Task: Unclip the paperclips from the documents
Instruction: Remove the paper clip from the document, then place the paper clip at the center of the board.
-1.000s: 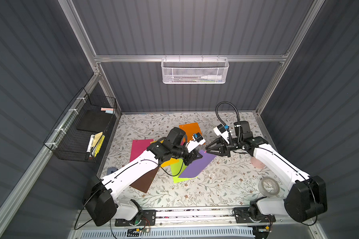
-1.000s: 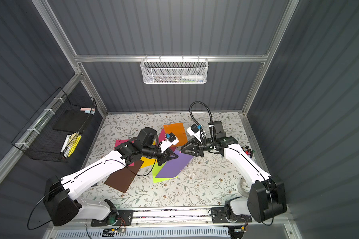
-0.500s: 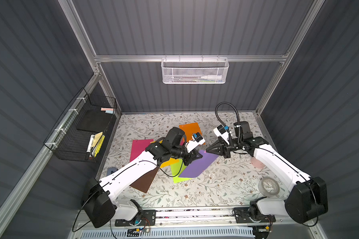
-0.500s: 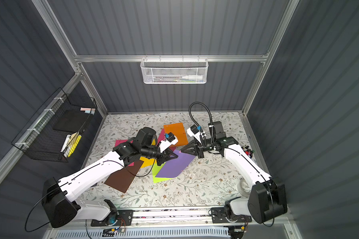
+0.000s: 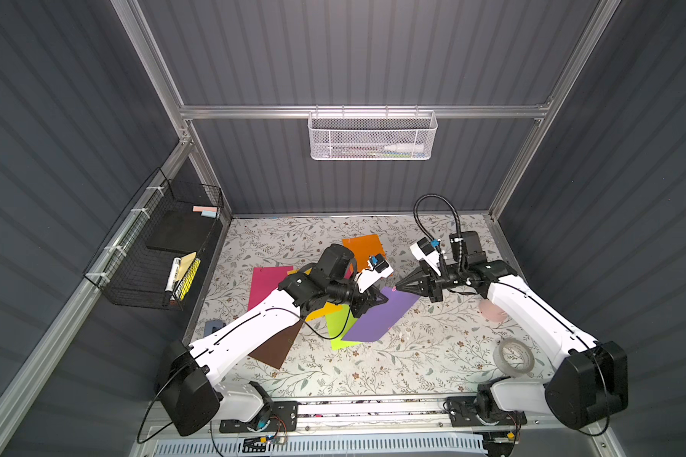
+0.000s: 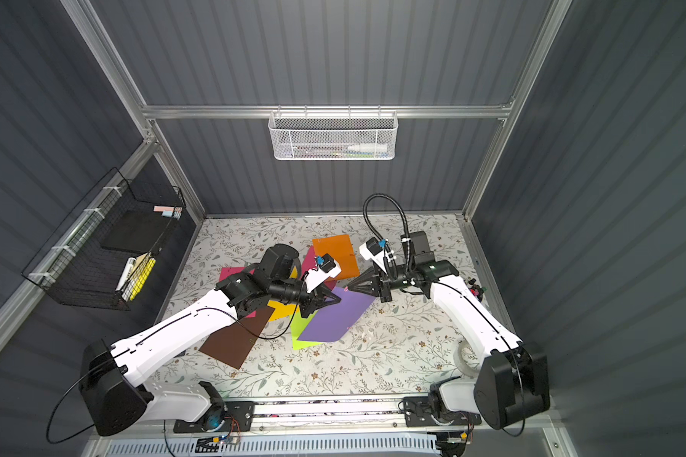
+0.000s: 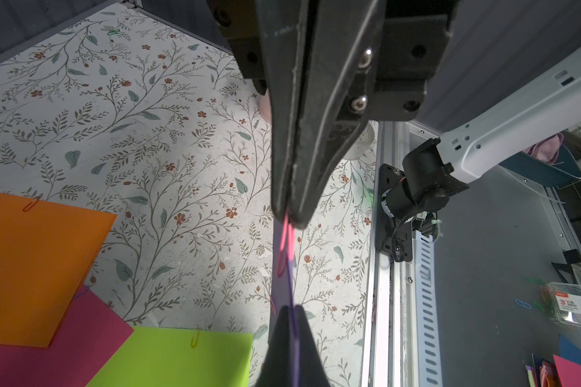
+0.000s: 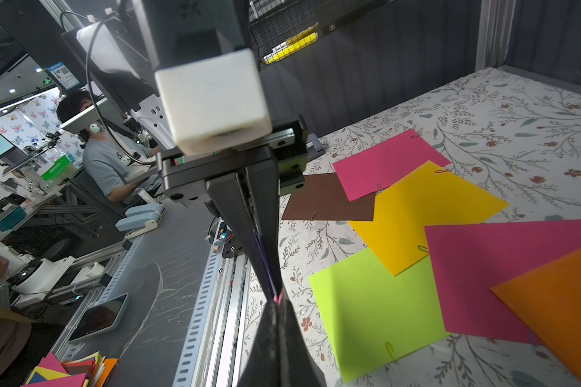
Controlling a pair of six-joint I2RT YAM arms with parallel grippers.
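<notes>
Floral tabletop lies under the purple sheet, clamped by the left gripper. Its pink paperclip, pointing tip-to-tip and half hidden, is pinched by the right gripper.

From here only a large "3" reads, on the red-and-white label of a clear plastic box off the table. The blue wall notice carries a QR code, its print too small.
</notes>
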